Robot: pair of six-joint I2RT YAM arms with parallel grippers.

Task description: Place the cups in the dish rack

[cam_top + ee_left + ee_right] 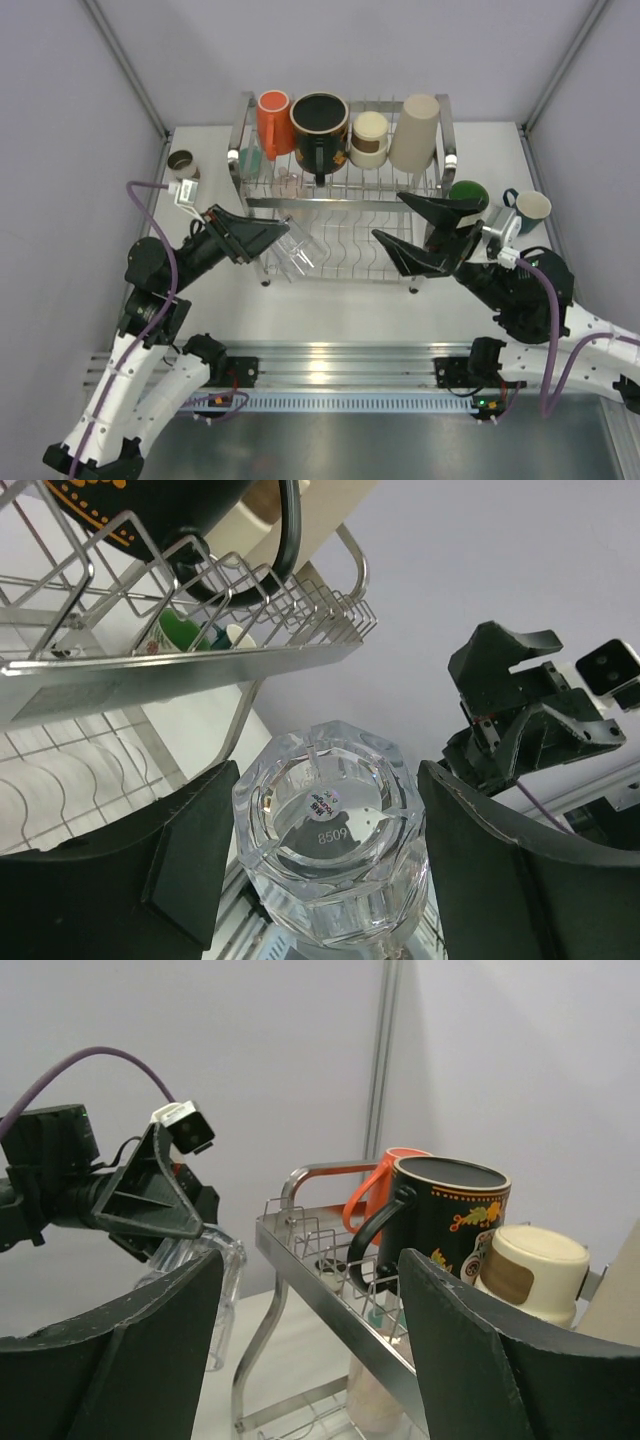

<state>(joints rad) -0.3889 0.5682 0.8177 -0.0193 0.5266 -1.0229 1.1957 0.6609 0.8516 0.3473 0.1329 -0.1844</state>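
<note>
The dish rack (345,205) stands at the back centre. Its upper tier holds an orange cup (273,122), a large black patterned mug (320,125), a brown-cream paper cup (369,138) and a tall beige cup (416,130). My left gripper (275,245) is shut on a clear cup (300,252), held on its side over the lower tier's front left corner. In the left wrist view the clear cup (335,850) sits between both fingers. My right gripper (390,218) is open and empty over the lower tier's right side. A green cup (468,195) and a teal mug (530,207) stand right of the rack.
A small brown cup (182,162) stands on the table left of the rack. Small cups, one teal (250,160) and one pink (288,182), show faintly through the wires under the upper tier. Grey walls close in the table at the back and both sides.
</note>
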